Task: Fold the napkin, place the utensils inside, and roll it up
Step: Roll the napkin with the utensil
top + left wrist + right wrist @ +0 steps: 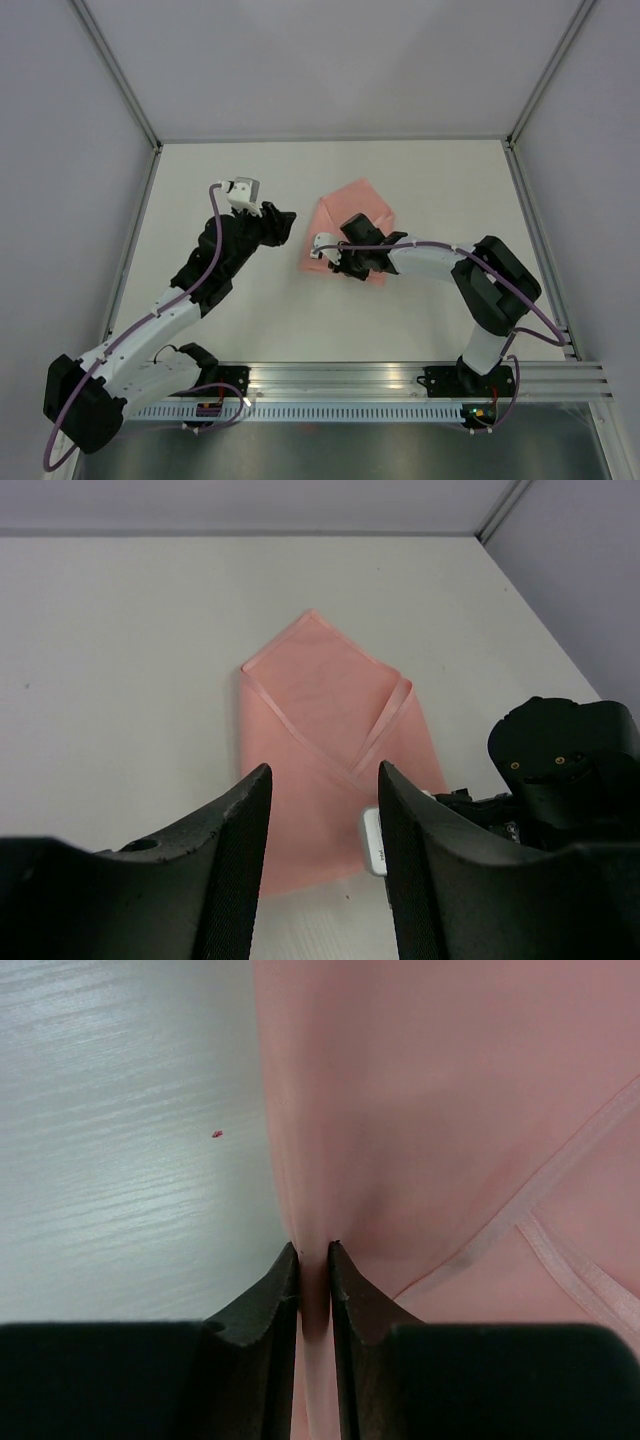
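- Black fingers (270, 1300) of the right gripper (313, 1250) fill the bottom of the right wrist view, pinched almost together on a raised pucker of the pink napkin (450, 1110) at its left edge.
- Pale fabric covers the right two-thirds of that frame, with hemmed edges crossing at lower right; bare white desk (120, 1160) shows on the left, marked by one tiny red speck (217, 1134).
- Left gripper (323, 770) hangs over the desk (120, 660) in its own wrist view, its two dark fingers (235, 850) spread apart with nothing between them.
- Beyond those fingers the folded napkin (320, 710) lies flat at the centre of the frame, one corner pointing to the top, two hemmed flaps overlapping like an envelope.
- At the lower right of that frame, the right arm (570, 770) reaches in over the napkin's near corner.
- From above, the napkin (350, 200) sits just right of centre on the desk (300, 320).
- Right gripper (338, 262) is down on the napkin's lower-left part, while the left gripper (280, 222) is just to the napkin's left, apart from it.
- Aluminium rail (400, 375) carrying both arm bases runs along the bottom of the overhead frame.
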You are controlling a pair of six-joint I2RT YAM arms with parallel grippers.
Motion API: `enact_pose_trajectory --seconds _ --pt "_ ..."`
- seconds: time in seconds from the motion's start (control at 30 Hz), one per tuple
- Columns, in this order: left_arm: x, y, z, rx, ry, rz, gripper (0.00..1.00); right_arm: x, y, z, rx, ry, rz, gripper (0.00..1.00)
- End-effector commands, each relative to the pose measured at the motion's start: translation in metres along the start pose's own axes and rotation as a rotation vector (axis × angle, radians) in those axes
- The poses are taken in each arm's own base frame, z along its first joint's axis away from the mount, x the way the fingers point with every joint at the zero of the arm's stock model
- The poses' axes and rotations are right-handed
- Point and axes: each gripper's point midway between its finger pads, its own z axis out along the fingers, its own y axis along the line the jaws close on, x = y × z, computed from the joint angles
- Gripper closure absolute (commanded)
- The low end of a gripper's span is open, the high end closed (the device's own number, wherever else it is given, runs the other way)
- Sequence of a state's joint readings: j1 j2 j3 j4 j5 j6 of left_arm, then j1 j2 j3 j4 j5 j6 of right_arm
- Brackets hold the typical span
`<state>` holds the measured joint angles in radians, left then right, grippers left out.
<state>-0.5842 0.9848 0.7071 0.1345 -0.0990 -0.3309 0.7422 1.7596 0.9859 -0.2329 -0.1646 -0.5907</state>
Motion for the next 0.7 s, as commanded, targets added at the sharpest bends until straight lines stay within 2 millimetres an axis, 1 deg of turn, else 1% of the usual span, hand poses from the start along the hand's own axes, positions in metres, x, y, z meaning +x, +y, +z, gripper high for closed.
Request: enact_pose_trajectory --seconds 0.0,0.03,0.07,0.1,0.17,0.23,0.3,0.33,0.37,0.4,0.47,0.57,0.6,0.63,0.67 --pt "-0.026 0.001 -0.007 0.003 -0.142 0.031 0.48 0.055 0.035 0.0 -0.181 0.142 0.055 0.83" --pt "-0.03 0.001 -0.01 0.003 -0.162 0.028 0.48 0.06 0.035 -0.002 -0.198 0.15 0.074 0.83" --pt "-0.035 0.0 -0.012 0.008 -0.194 0.023 0.49 0.059 0.037 -0.003 -0.223 0.137 0.072 0.83" --pt "-0.029 0.003 -0.012 0.006 -0.195 0.028 0.49 0.061 0.039 -0.005 -0.243 0.141 0.078 0.84" --pt "-0.031 0.001 -0.013 0.018 -0.22 0.037 0.51 0.06 0.039 -0.007 -0.27 0.125 0.084 0.84" --pt "-0.026 0.001 -0.013 0.02 -0.22 0.061 0.53 0.062 0.041 -0.01 -0.301 0.125 0.097 0.85" --pt "-0.021 0.002 -0.014 0.012 -0.237 0.086 0.54 0.06 0.042 -0.013 -0.334 0.111 0.107 0.86" --pt "-0.019 0.001 -0.015 0.013 -0.244 0.093 0.54 0.063 0.041 -0.013 -0.349 0.111 0.121 0.87" --pt "-0.018 -0.001 -0.017 0.017 -0.253 0.103 0.54 0.061 0.038 -0.014 -0.359 0.104 0.127 0.87" --pt "-0.015 -0.001 -0.019 0.021 -0.272 0.128 0.55 0.062 0.042 -0.016 -0.395 0.098 0.136 0.87" --pt "-0.012 -0.003 -0.021 0.028 -0.291 0.152 0.55 0.068 0.04 -0.016 -0.426 0.101 0.168 0.88" --pt "0.001 -0.005 -0.02 0.042 -0.294 0.209 0.55 0.069 0.037 -0.018 -0.472 0.09 0.194 0.88" --pt "0.013 -0.003 -0.018 0.043 -0.273 0.252 0.55 0.071 0.039 -0.019 -0.488 0.098 0.201 0.88" --pt "0.012 -0.007 -0.018 0.055 -0.293 0.265 0.55 0.072 0.038 -0.019 -0.496 0.092 0.204 0.89" --pt "0.017 -0.014 -0.018 0.083 -0.292 0.275 0.55 0.073 0.039 -0.019 -0.501 0.093 0.206 0.89"
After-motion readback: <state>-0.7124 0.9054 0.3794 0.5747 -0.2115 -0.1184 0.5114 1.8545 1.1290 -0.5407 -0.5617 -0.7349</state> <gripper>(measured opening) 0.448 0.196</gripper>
